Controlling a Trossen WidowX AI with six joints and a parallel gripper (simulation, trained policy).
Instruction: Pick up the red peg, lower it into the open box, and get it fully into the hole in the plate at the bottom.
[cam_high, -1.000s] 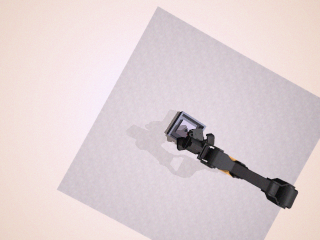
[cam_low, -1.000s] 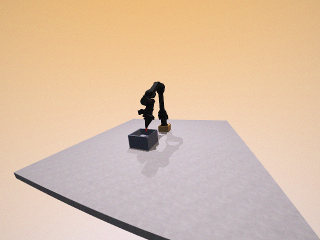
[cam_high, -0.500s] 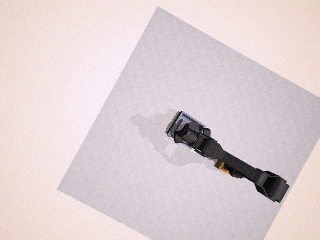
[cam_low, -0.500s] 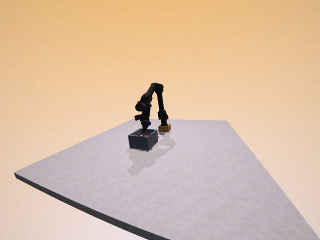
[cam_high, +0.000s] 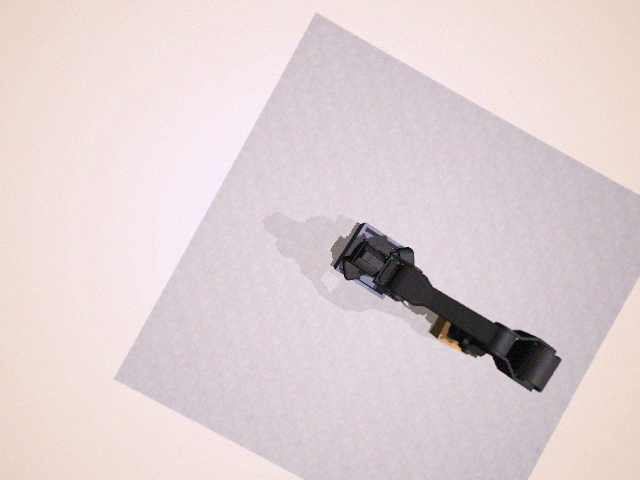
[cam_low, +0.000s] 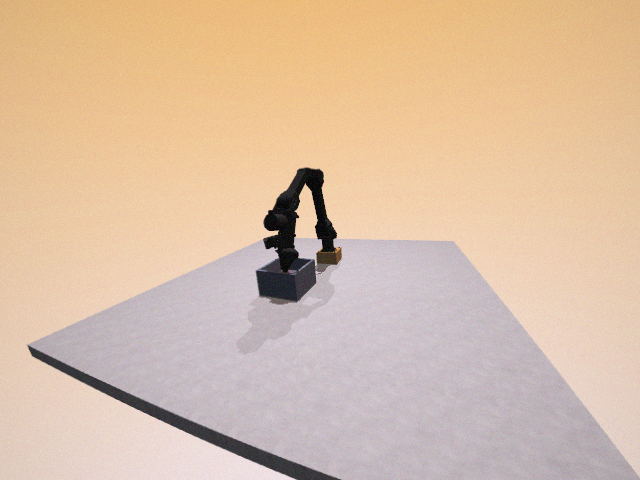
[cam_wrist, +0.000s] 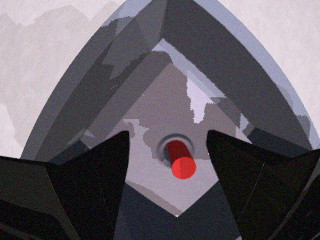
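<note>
currently the end effector (cam_high: 373, 256) (cam_low: 285, 268) (cam_wrist: 168, 135) is released, its two fingers standing apart on either side of the red peg (cam_low: 287, 271) (cam_wrist: 183, 167) with a visible gap to each; nothing is gripped; the peg is inside the open box (cam_high: 376, 295) (cam_low: 277, 285) (cam_wrist: 37, 135), its lower end at the hole (cam_wrist: 175, 137) in the plate (cam_wrist: 165, 105) and its near end rising toward the wrist camera; the relation that matters is along the peg's long axis, which runs up out of the hole into the space between the fingertips, close to upright as far as the wrist view can tell, perhaps with a slight lean; the peg appears to be in the hole, though whether it is fully down cannot be told from here; the single arm (cam_high: 460, 312) (cam_low: 316, 201) reaches over the box from its orange base (cam_high: 443, 335) (cam_low: 328, 256) on the worktop (cam_high: 248, 310) (cam_low: 392, 361); if the peg is seated, the next move is likely a straight lift, fingers wide, since a sideways drift could knock it; if not, a gentle push down along that axis seems called for
</note>
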